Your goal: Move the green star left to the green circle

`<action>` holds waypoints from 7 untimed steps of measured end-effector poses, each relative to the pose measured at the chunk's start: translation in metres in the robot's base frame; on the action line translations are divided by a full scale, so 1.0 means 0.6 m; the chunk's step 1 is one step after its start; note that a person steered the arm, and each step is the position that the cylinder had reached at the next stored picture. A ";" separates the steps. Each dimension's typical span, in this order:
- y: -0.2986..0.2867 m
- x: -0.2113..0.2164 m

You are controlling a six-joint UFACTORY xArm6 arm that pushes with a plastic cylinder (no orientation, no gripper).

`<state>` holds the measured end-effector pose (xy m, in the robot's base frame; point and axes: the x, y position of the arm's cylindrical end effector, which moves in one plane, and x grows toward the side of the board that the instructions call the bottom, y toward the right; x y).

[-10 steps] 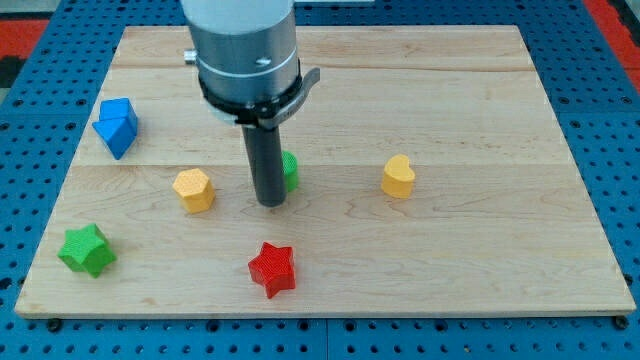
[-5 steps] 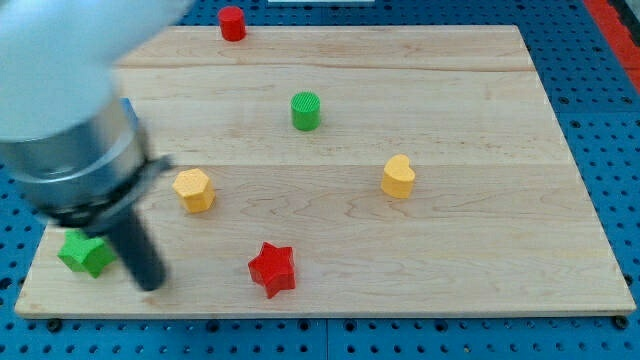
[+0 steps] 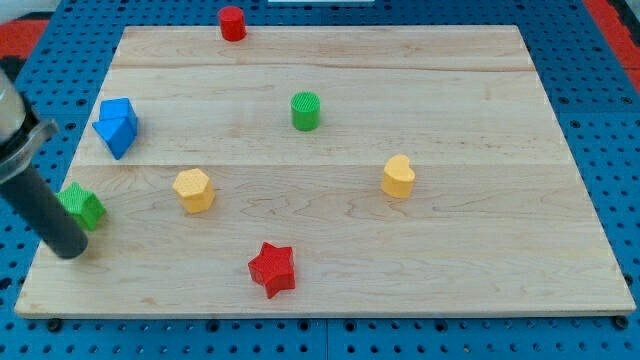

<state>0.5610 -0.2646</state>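
- Wooden board (image 3: 330, 75): pale planks, lying on a blue pegboard surface (image 3: 600, 90).
- Rod: dark, slanting in from the view's left edge; my tip (image 3: 70, 250) sits on the board near its lower-left corner. It is a bare rod end, with nothing to open or close.
- Green star (image 3: 82, 206): at the board's left edge, partly hidden behind the rod, touching or just beside it, up and to the right of my tip.
- Green circle (image 3: 306, 110): upright cylinder in the upper middle of the board, well apart from the green star, off to its right.
- Blue block (image 3: 116, 125): angular shape, near the left edge, above the green star.
- Yellow hexagon (image 3: 193, 189): to the right of the green star.
- Yellow heart (image 3: 398, 176): right of centre.
- Red star (image 3: 272, 268): near the bottom edge, about the middle.
- Red cylinder (image 3: 232, 22): at the top edge.
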 end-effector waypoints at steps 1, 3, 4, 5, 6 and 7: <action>-0.065 -0.001; 0.008 -0.122; 0.008 -0.149; 0.049 -0.141; 0.081 -0.160; 0.137 -0.221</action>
<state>0.4283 -0.1823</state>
